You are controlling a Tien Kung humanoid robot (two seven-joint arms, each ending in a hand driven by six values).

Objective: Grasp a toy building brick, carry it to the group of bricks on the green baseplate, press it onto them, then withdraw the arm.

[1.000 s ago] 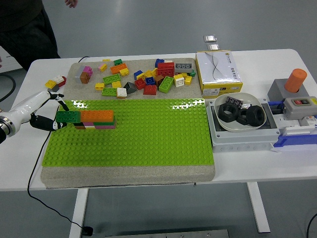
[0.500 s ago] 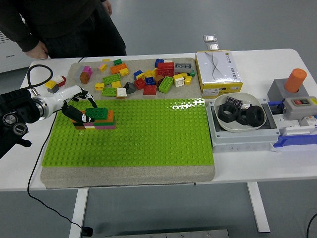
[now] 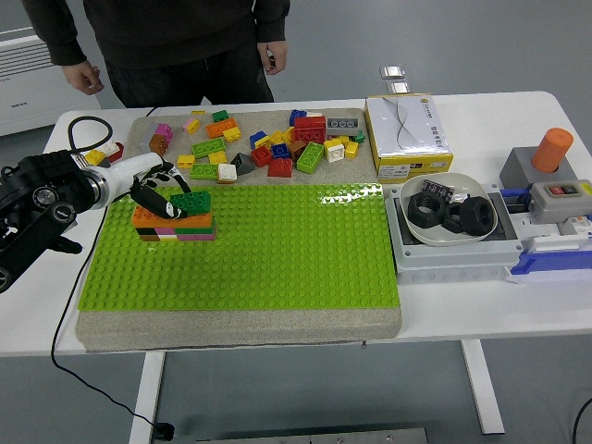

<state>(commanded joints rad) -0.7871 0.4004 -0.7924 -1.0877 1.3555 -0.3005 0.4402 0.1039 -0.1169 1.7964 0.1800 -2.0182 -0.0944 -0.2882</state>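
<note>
Now the robot's left hand (image 3: 153, 185) is reaching in over the left end of the green baseplate (image 3: 277, 268), its fingers (image 3: 159, 196) closing around a dark green brick (image 3: 190, 202). That brick is sitting on top of the small stack of bricks (image 3: 174, 227) at the baseplate's upper left, tilting a little and not yet looking fully seated on the orange layer beneath it. Judging by this, the pick-up and the carry are done; the pressing appears to be under way, and letting go and drawing the arm back are still to come. Whether the studs are engaging cannot be told from this height.

Just beyond the baseplate's far edge, a loose pile of spare bricks (image 3: 268, 143) is lying on a grey mat (image 3: 143, 129). To the baseplate's right, a white bowl (image 3: 416, 190) is holding black rings, and a white and yellow box (image 3: 407, 134) is standing behind it. A person in dark clothing (image 3: 176, 37) is standing beyond the baseplate at the far side of the counter (image 3: 518, 314), hands (image 3: 85, 79) hanging down, touching nothing. The right arm is not showing.
</note>
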